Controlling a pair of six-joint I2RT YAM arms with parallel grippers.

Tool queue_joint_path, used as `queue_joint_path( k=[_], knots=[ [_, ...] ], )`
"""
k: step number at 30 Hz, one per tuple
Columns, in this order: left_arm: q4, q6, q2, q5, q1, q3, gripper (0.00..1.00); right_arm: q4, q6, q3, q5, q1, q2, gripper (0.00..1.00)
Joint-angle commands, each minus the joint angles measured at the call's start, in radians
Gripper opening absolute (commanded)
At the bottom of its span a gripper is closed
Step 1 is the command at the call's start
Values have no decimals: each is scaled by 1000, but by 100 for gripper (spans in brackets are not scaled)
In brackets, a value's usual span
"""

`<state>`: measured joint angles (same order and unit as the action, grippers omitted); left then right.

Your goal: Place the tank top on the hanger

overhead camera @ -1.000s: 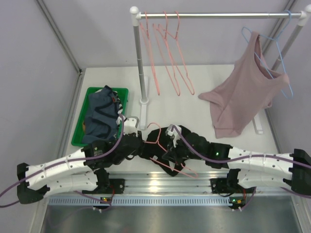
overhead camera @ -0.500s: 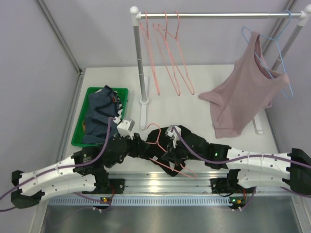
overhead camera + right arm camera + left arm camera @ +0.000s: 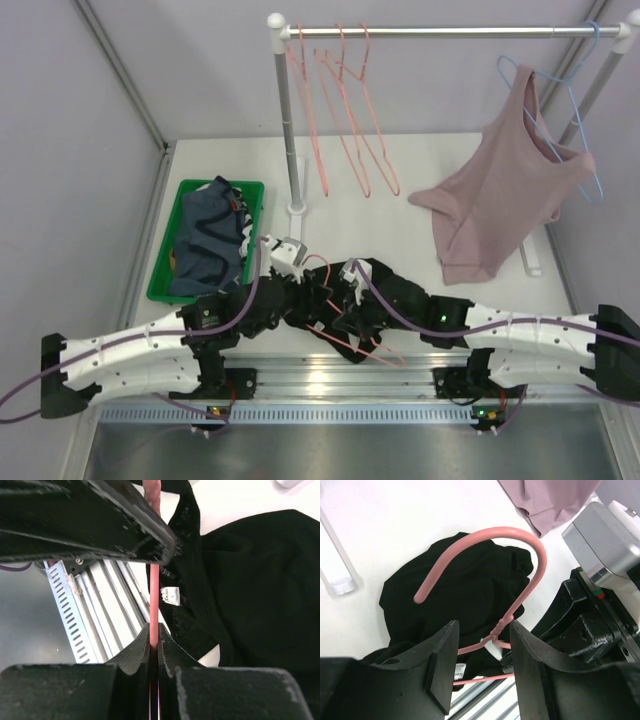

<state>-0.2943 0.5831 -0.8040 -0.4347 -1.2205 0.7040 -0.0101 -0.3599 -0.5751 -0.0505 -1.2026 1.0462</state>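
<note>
- The right fingers (image 3: 140, 652) are clenched on the wire of the hanger (image 3: 154, 600); we judge this steadies it just above the bench (image 3: 350, 225) for dressing.
- The left fingers (image 3: 442, 665) are released, straddling the hanger's twisted neck and gripping nothing.
- The tank top (image 3: 470, 580) lies crumpled on the bench beneath the hook; we cannot tell whether a strap is over the wire.
- The green bin (image 3: 165, 250) on the left holds a dark blue-grey garment (image 3: 205, 240).
</note>
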Motion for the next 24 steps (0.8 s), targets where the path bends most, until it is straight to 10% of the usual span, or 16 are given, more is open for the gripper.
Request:
queue_joint_path(
  k=[1,15,24],
  knots=[
    [107,-42,-24,-19,-7,9,50,-65,3,-22,1,-18,8,0],
    [167,-63,-103,-68,-11,-23,45,-67,-1,-43,12,-18,31,0],
    [161,-97,-110,-82,-11,-18,0,-41,-13,-60,35,-18,35,0]
  ],
)
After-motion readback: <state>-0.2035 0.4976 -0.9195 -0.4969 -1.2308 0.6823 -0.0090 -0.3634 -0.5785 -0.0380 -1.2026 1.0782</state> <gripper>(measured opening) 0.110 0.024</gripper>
